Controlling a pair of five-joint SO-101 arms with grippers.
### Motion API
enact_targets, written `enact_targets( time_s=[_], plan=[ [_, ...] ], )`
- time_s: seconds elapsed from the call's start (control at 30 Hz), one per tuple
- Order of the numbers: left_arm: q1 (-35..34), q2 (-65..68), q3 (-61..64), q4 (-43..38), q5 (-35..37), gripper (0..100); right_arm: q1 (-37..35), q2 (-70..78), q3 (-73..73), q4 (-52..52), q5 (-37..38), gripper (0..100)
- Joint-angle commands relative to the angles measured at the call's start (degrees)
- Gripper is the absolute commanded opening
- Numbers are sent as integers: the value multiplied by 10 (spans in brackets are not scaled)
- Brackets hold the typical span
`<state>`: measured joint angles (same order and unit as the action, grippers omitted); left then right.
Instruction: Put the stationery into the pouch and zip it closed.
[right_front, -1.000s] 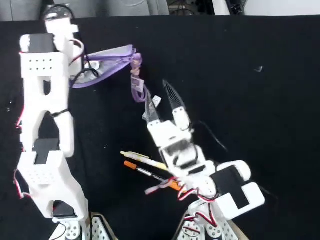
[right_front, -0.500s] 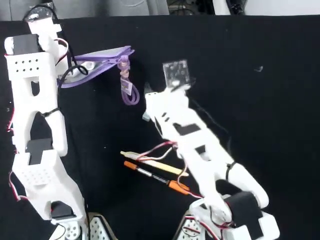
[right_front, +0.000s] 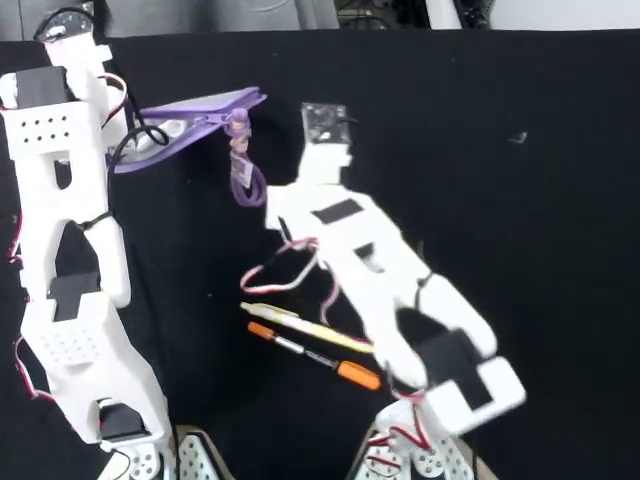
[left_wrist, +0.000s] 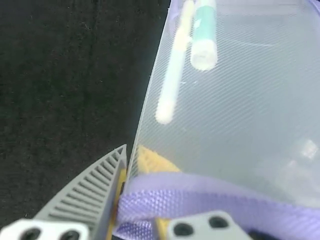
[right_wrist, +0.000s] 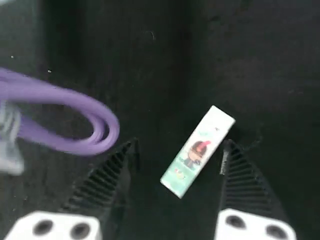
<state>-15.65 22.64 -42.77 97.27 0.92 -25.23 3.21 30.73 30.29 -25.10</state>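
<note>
**High view:** the left arm (right_front: 70, 230) holds the purple pouch (right_front: 195, 118) edge-on at the far left of the black table (right_front: 540, 250), with the strap loop (right_front: 243, 182) hanging from one end. The right arm (right_front: 380, 280) reaches to just beside that loop. A yellow pen (right_front: 290, 320) and an orange pen (right_front: 318, 358) lie side by side on the table between the two arms. **Left wrist view:** the left gripper (left_wrist: 131, 192) is clamped on the pouch's purple edge. A green-capped pen (left_wrist: 204, 35) and a pale stick (left_wrist: 172, 75) show through its clear wall. **Right wrist view:** the right gripper (right_wrist: 179, 146) is spread wide. A small printed eraser (right_wrist: 197, 150) lies on the table between its fingers, and the loop is beside one finger.
</note>
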Motion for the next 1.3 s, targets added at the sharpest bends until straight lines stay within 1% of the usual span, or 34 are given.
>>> enact_targets(
  time_s=[0.0,0.1,0.17,0.23,0.37,0.5,0.63,0.8,0.93,1.1,1.17,1.2,1.27],
  plan=[
    [-20,13,-6,-6,3,29,-17,58,-83,10,-8,255],
    [-18,13,-6,-6,3,29,-16,98,-113,8,-11,255],
    [-19,14,-6,-6,3,29,-15,121,-129,17,-33,255],
    [-20,16,-6,-6,3,29,-8,138,-147,47,-49,255],
    [-20,18,-6,-7,3,29,12,158,-204,138,-55,255],
    [-18,18,-6,-7,3,29,11,150,-262,241,-54,255],
    [-18,19,-6,-7,3,29,9,145,-301,306,-54,255],
    [-19,19,-6,-7,3,29,12,180,-306,309,-50,255],
    [-17,19,-4,-7,3,29,13,225,-337,301,-50,255],
    [-18,19,-2,-7,3,29,27,282,-406,343,-50,252],
    [-16,19,-1,-7,3,29,35,300,-440,376,-49,208],
    [-16,19,-1,-7,3,29,39,309,-456,392,-49,167],
    [-15,19,0,-7,3,29,47,327,-485,420,-49,54]
  ],
)
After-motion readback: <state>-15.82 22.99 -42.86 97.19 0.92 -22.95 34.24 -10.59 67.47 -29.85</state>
